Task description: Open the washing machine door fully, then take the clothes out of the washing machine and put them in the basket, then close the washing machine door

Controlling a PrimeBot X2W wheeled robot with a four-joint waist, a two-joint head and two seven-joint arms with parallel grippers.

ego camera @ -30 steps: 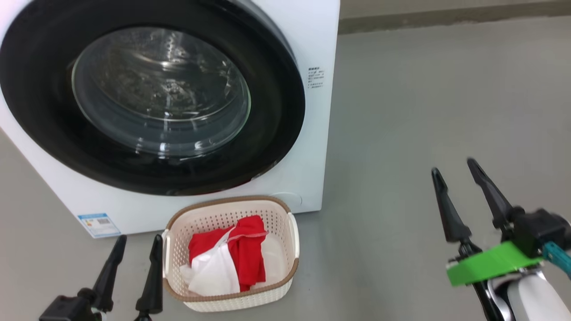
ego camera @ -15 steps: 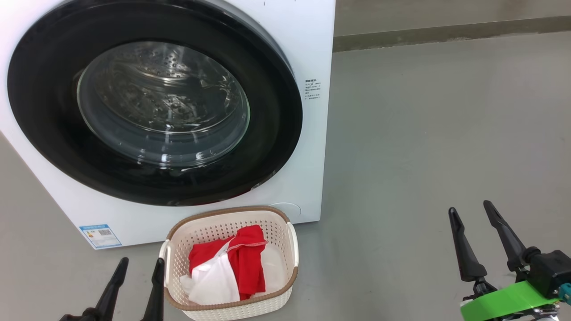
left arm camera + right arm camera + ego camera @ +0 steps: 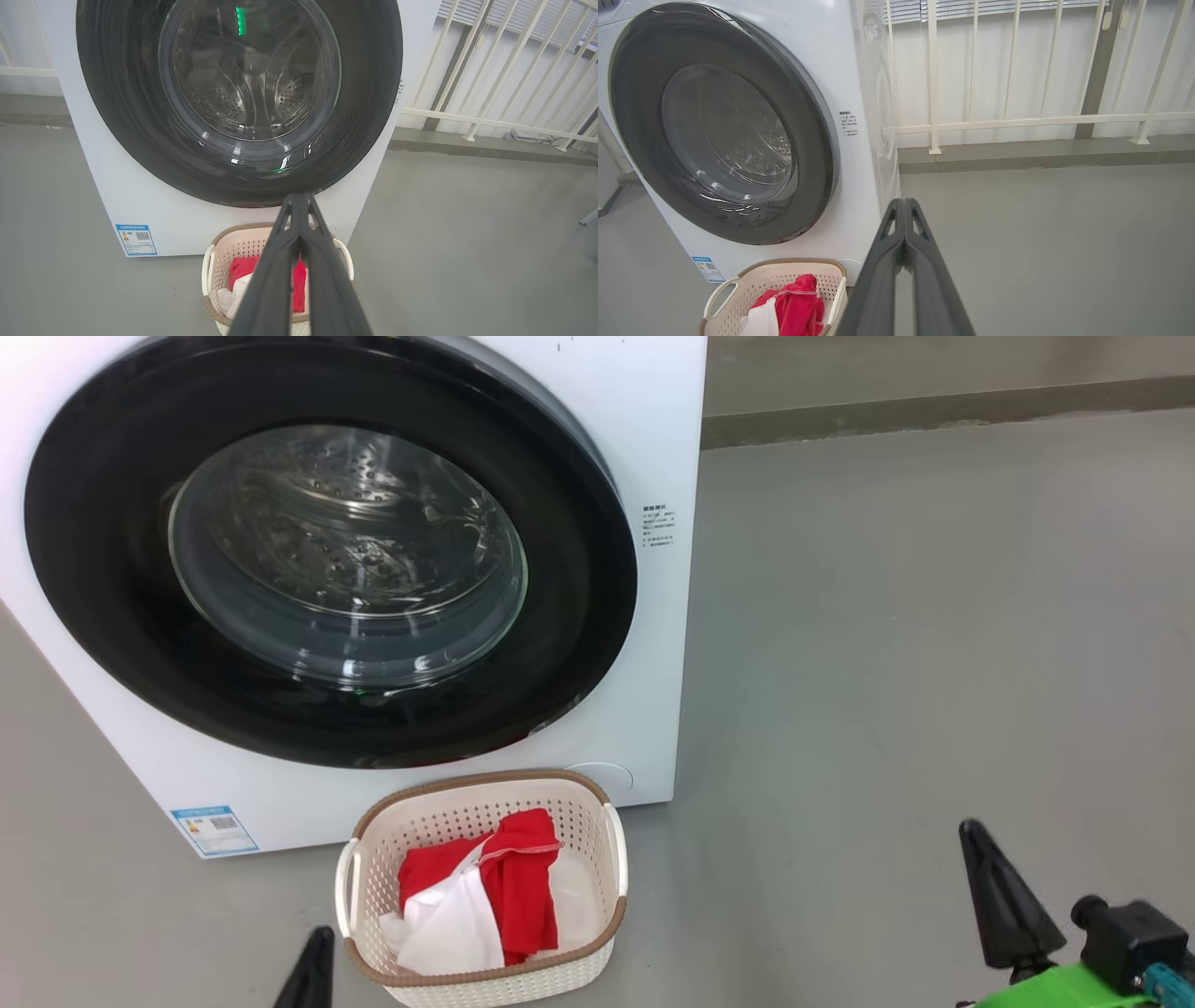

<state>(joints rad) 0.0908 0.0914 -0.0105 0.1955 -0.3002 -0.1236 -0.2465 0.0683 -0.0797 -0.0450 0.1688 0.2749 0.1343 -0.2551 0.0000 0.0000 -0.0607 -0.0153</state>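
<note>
The white washing machine (image 3: 644, 420) fills the upper left, and its black-rimmed door (image 3: 112, 616) with the glass bowl window lies flat against its front. Behind the glass shows the bare steel drum (image 3: 247, 88). On the floor in front stands the cream basket (image 3: 611, 859) holding red and white clothes (image 3: 504, 887). My left gripper (image 3: 313, 966) is shut and empty at the bottom edge, just left of the basket. Low on the right, over bare floor, my right gripper (image 3: 1004, 887) is shut and empty; both wrist views show the fingers (image 3: 903, 242) pressed together.
Grey floor (image 3: 915, 644) stretches to the right of the machine. A low kerb (image 3: 934, 406) and a white railing (image 3: 1017, 123) run along the far side. A blue label (image 3: 215, 829) sits on the machine's lower left front.
Both grippers have gone from open to shut and dropped lower in the head view. The camera tilted slightly. Door, basket and clothes stayed put.
</note>
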